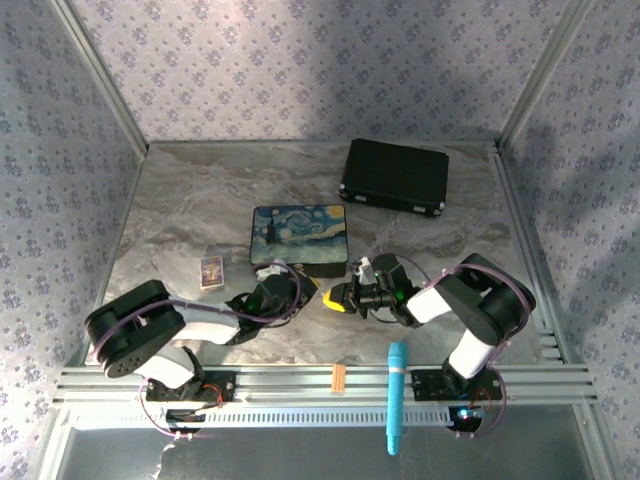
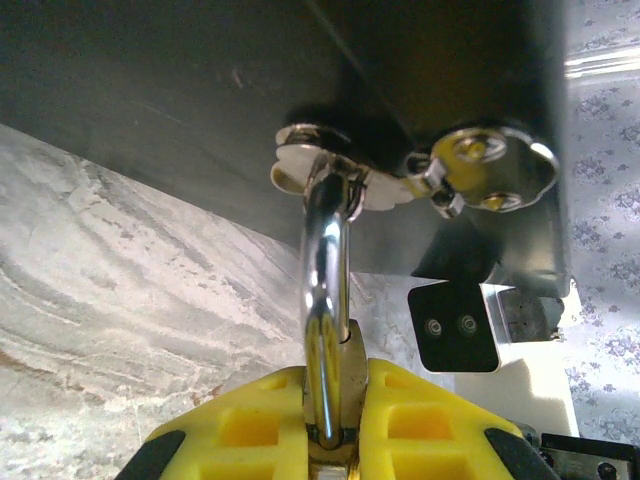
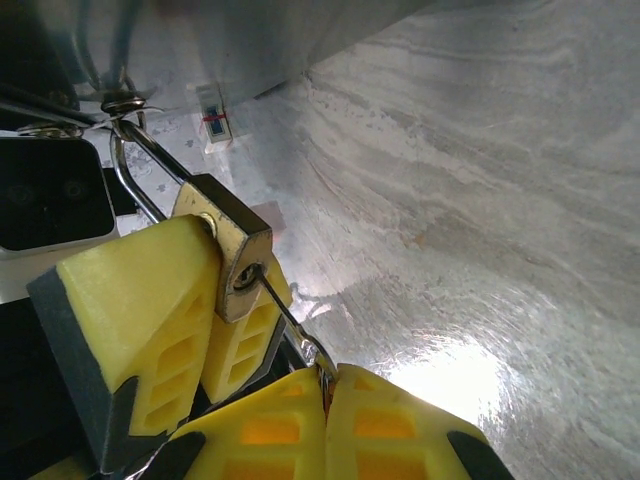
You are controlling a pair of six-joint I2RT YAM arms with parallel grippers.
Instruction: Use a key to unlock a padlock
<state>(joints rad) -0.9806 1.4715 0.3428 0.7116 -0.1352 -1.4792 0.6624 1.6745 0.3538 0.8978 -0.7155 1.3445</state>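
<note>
The padlock [image 3: 232,250] hangs by its shackle [image 2: 325,270] from the metal hasp [image 2: 400,187] on the near side of the painted box [image 1: 300,232], which sits mid-counter [image 1: 190,200]. The left gripper [image 2: 335,400] is clenched on the padlock, its 2 yellow fingers [image 2: 240,430] pressing the body from either side. The right gripper [image 3: 325,390] is pinched tight on the key [image 3: 290,320], whose blade sits in the padlock's keyhole. A black case [image 1: 395,177] lies toward the far right corner. A small card [image 1: 211,271] lies left of the box.
</note>
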